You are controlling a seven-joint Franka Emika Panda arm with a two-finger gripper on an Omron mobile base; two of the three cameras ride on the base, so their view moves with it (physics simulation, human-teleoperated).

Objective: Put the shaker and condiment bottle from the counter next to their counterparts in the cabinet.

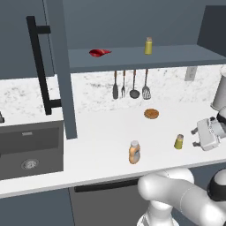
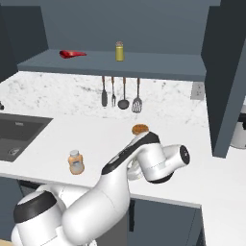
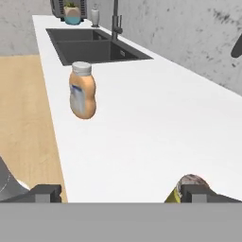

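The shaker (image 1: 178, 141), yellow-green with a grey cap, stands on the white counter (image 1: 106, 132). My open gripper (image 1: 194, 137) is just to its right, fingers pointing at it and holding nothing. In the hand view the shaker (image 3: 185, 188) sits low beside the right fingertip (image 3: 204, 193), partly hidden by it. The orange condiment bottle (image 1: 134, 152) (image 3: 82, 97) (image 2: 76, 162) stands further left near the counter's front edge. In the open cabinet, a second shaker (image 1: 148, 46) (image 2: 119, 51) and a red flattish bottle (image 1: 100, 52) (image 2: 72, 54) rest on the shelf (image 1: 176, 56).
The cabinet door (image 1: 42, 66) with its black bar handle hangs open at the left. Utensils (image 1: 130, 86) hang on the backsplash below the shelf. A round brown item (image 1: 151, 114) lies near the wall. The dark sink (image 1: 28, 148) is at the far left.
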